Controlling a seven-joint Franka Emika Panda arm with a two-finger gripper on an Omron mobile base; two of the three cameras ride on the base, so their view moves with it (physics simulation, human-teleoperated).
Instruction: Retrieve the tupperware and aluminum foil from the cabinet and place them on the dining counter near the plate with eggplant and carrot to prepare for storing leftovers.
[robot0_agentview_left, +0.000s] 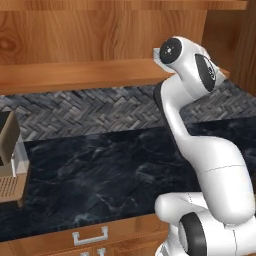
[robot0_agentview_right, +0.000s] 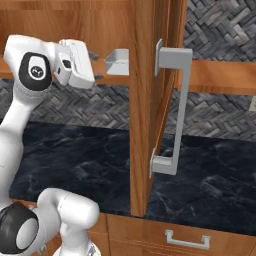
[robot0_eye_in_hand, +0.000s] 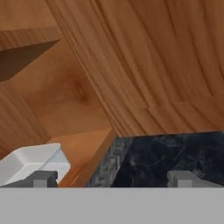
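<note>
Translucent white-grey tupperware (robot0_agentview_right: 118, 62) rests on the cabinet (robot0_agentview_right: 142, 100) shelf, just beyond the gripper (robot0_agentview_right: 96, 66). Its jaws stand spread wide and empty, with one fingertip (robot0_eye_in_hand: 43, 178) just beside the tray's corner.

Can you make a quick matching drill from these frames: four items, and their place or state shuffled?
Items:
1. tupperware
2. claw
3. cabinet door
4. coffee machine

Place or state:
A. swung open, its long grey handle facing the camera
B. on the black counter at the far left of the left base view
C. on the cabinet shelf, just ahead of the claw
D. open, level with the shelf, holding nothing

Pairs: 1-C, 2-D, 3-A, 4-B
</note>
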